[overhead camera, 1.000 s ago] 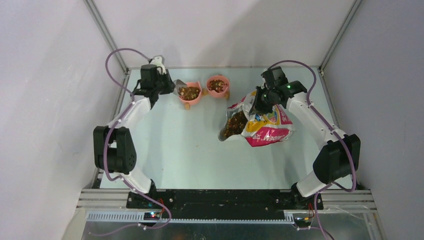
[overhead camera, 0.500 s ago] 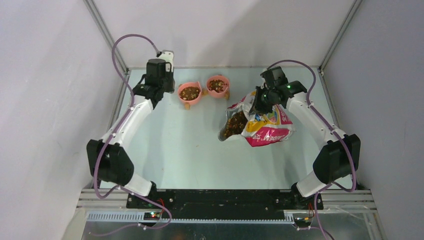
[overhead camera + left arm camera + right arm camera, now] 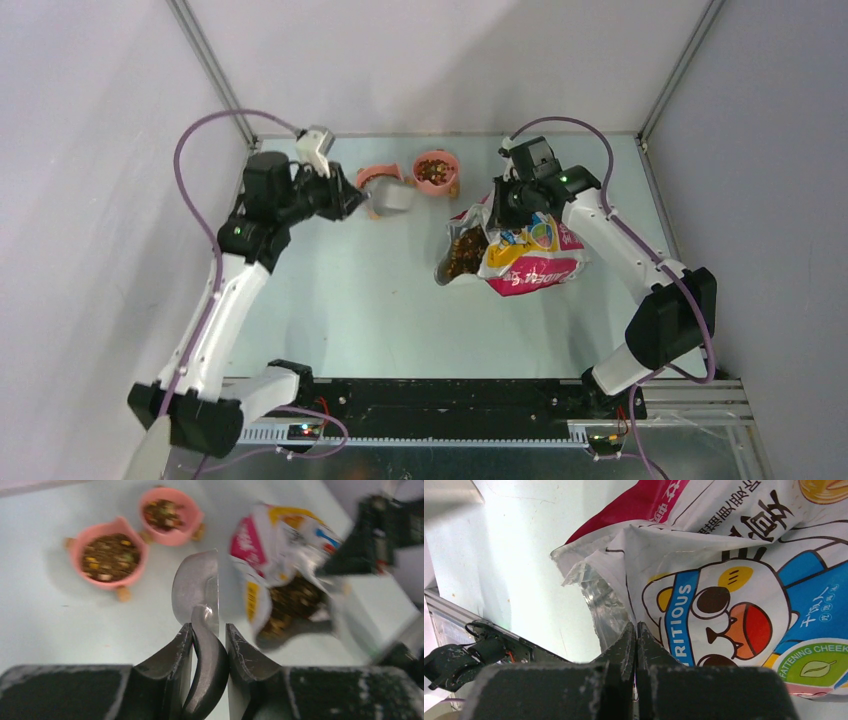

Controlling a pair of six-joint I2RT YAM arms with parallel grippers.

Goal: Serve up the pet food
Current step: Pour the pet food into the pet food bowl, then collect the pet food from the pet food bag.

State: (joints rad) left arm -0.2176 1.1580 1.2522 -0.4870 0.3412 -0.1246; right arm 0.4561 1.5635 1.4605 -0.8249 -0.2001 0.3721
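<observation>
While the left gripper (image 3: 207,632) is clamped on the handle of the grey scoop (image 3: 196,582), the scoop hangs over the table (image 3: 340,300) and its cup looks empty to me. From the top view it also blocks part of the left pink bowl (image 3: 76,546). The pet food (image 3: 109,559) is tiny brown bits with a few yellowish ones mixed in. There's a heap in that bowl, another in the right pink bowl (image 3: 193,516) just beside it, and a bigger dark pile in the open mouth of the cat-picture bag (image 3: 535,255) lying on its side further right. The right gripper (image 3: 636,630) is pinched tight on the bag's torn top edge, with the arm reaching over the bag.
</observation>
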